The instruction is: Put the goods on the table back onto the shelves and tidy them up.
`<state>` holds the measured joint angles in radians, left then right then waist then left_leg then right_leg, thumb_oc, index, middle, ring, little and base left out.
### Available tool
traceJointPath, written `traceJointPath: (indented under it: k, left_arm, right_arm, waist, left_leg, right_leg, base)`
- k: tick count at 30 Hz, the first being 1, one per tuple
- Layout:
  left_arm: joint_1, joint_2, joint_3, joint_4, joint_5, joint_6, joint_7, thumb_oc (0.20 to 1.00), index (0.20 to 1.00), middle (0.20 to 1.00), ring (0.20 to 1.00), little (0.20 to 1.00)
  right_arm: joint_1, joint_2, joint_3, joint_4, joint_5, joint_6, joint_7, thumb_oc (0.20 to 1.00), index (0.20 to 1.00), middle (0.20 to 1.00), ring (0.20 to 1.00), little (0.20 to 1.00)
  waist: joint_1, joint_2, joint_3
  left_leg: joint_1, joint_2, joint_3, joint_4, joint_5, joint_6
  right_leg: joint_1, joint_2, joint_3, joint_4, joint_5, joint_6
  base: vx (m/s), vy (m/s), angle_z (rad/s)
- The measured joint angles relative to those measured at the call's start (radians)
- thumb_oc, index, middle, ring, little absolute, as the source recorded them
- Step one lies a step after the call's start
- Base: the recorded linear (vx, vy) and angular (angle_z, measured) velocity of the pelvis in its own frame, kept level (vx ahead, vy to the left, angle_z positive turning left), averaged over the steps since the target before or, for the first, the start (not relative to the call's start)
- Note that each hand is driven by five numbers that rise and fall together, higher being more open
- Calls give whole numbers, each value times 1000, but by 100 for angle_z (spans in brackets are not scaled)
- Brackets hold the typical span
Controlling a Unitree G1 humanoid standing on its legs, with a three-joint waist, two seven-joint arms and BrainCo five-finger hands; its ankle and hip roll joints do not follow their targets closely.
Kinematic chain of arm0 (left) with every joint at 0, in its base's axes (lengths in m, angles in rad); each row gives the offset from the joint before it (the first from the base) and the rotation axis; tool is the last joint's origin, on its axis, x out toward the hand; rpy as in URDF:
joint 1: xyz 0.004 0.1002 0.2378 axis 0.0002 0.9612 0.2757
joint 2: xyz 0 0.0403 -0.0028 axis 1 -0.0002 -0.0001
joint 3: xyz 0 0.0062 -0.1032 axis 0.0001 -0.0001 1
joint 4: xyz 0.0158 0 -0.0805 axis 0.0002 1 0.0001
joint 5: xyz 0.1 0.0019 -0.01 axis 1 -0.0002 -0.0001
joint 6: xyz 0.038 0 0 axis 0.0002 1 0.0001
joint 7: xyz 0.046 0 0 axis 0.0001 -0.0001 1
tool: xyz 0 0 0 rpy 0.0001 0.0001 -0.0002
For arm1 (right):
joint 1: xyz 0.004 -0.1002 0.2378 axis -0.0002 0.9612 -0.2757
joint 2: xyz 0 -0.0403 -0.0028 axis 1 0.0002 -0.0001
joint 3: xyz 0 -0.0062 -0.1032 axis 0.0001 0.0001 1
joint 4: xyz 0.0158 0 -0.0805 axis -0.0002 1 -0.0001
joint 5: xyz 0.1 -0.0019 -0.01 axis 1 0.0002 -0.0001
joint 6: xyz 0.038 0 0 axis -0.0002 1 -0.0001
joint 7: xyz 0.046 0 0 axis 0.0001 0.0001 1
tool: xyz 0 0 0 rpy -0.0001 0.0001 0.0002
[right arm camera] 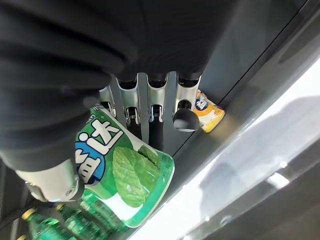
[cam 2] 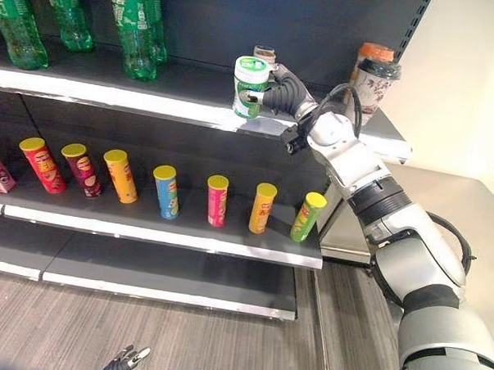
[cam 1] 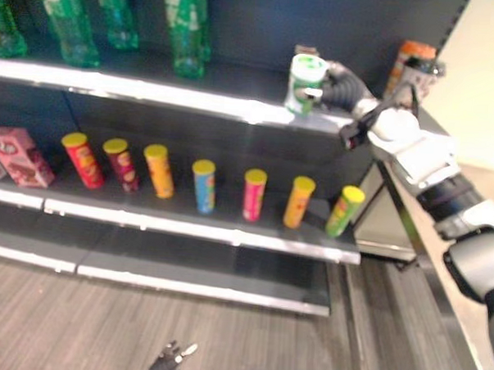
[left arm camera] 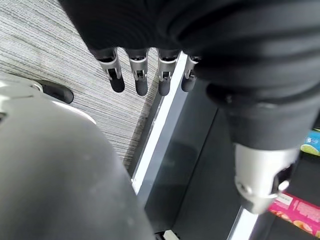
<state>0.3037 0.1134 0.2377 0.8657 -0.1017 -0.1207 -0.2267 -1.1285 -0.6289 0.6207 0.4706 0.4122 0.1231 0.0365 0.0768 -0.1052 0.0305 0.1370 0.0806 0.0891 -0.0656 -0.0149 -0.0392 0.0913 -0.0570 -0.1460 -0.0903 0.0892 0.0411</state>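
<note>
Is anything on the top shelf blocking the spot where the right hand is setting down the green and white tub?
Nothing visible does. The right hand holds the green and white tub at the front edge of the top shelf. The green bottles stand well to its left, the cups to its right.

White-green tub (cam 2: 250, 87) (leaf print), dark shelves (cam 2: 177, 88).

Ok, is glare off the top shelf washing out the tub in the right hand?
Left eye view: the front edge of the top shelf shines white beside the green tub, whose label is not washed out. Right wrist view: that edge is a broad bright band; the tub in the right hand is evenly lit.
</note>
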Motion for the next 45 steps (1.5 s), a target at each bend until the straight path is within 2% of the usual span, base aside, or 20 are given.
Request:
traceJointPath:
  k: [13, 18, 21, 32, 45]
  left_arm:
    - [-5, -2, 0, -1, 0, 0, 4, 1000, 1000, 1000, 1000, 1000]
    - [1, -9, 41, -3, 0, -10, 2, 1000, 1000, 1000, 1000, 1000]
    - [6, -12, 45, -1, 0, -13, 0, 1000, 1000, 1000, 1000, 1000]
    - [-4, -19, 48, -23, 0, -16, -3, 1000, 1000, 1000, 1000, 1000]
    - [-2, -18, 48, -29, 0, -17, -3, 1000, 1000, 1000, 1000, 1000]
  right_arm:
    - [-15, 1, 1, 69, -20, 1, 1, 200, 200, 200, 200, 200]
    - [-48, -6, -2, 176, -27, -1, 5, 200, 200, 200, 200, 200]
    - [-92, -47, -1, 273, -50, 3, 5, 200, 200, 200, 200, 200]
    - [-155, -50, -8, 287, -57, 0, 10, 200, 200, 200, 200, 200]
    - [-165, -50, -11, 287, -57, -1, 11, 200, 200, 200, 200, 200]
  waist:
    - [10, 0, 0]
    - [28, -5, 4]
    - [54, -11, 16]
    - [54, -2, 70]
    - [54, -3, 88]
  left_leg:
    - [-13, -1, -10, 1, 1, -4]
    - [-30, 1, -29, -1, -12, -4]
    - [-49, 2, -43, 2, -11, -2]
    - [-48, 1, -53, 0, 0, -10]
    - [-47, 2, -51, 1, 1, -12]
  right_leg:
    - [-10, -1, -8, 0, -4, 1]
    - [-11, -2, -31, 0, -17, 1]
    - [-21, -2, -43, 0, -23, 0]
    - [-18, -3, -56, 0, -24, -1]
    - [-18, -2, -53, 0, -26, -4]
  base:
    - [6, 0, 1]
    - [74, -5, 13]
    - [24, 0, 16]
    - [20, -2, 3]
    - [0, 0, 0]
